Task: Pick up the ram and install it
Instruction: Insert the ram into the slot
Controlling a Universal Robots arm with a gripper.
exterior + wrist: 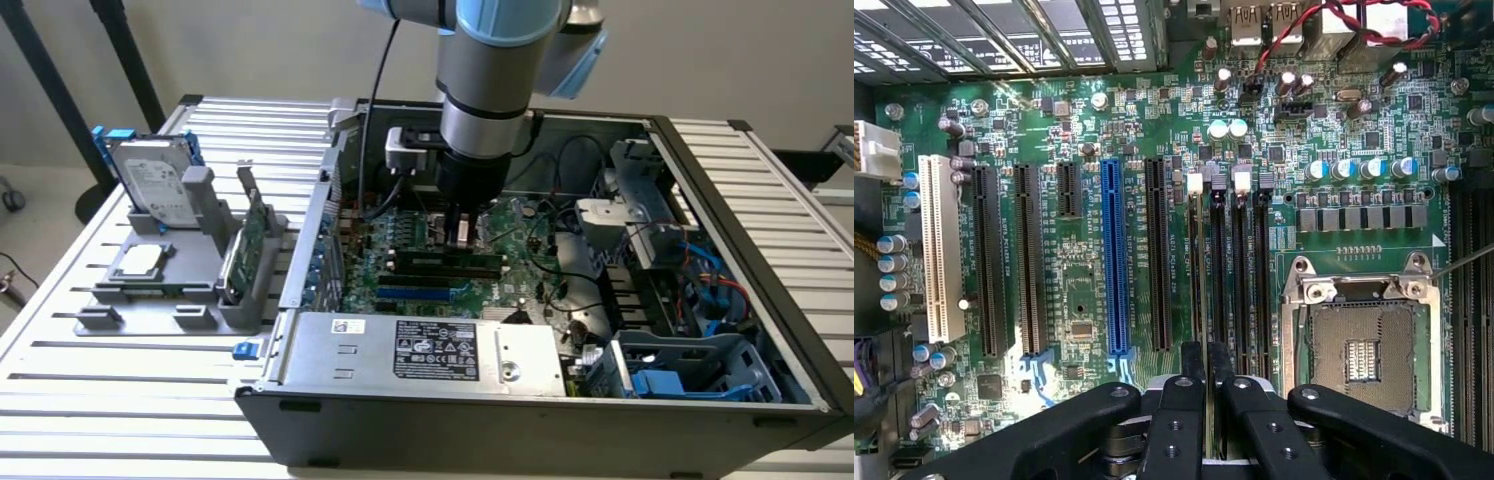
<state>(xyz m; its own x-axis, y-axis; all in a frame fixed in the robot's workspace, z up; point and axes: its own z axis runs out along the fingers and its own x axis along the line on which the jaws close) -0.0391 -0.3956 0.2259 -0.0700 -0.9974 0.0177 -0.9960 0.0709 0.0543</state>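
Pincer: your pincer (pixel 1200 385) is closed on the ram (pixel 1197 270); in the wrist view you see the two inner fingers (pixel 1179 420) pressed close together with the thin stick between them.
Ram: you see it edge-on in the wrist view, running away from the fingers along the first of the black memory slots (pixel 1239 270), beside the CPU socket (pixel 1364 345). You cannot tell from these views whether it is fully seated or only resting in the slot.
Arm: in the exterior view your arm (pixel 487 80) comes straight down into the open computer case (pixel 747 230), with the pincer (pixel 461 232) low over the motherboard (pixel 400 240) near its middle.
Motherboard: green, with a blue expansion slot (pixel 1114 260), several black expansion slots and a white slot (pixel 939 250) lying parallel to the memory slots.
Case: it lies on its side on the slatted metal surface (pixel 120 380), with the power supply (pixel 427 350) at the near edge and blue drive brackets (pixel 681 385) toward the exterior view's right.
Holder: on the exterior view's left, close beside the case, a grey holder (pixel 160 290) carries a silver hard drive (pixel 154 185) standing up, a green card with a metal bracket (pixel 244 255) on edge, and a small square chip (pixel 140 262) lying flat.
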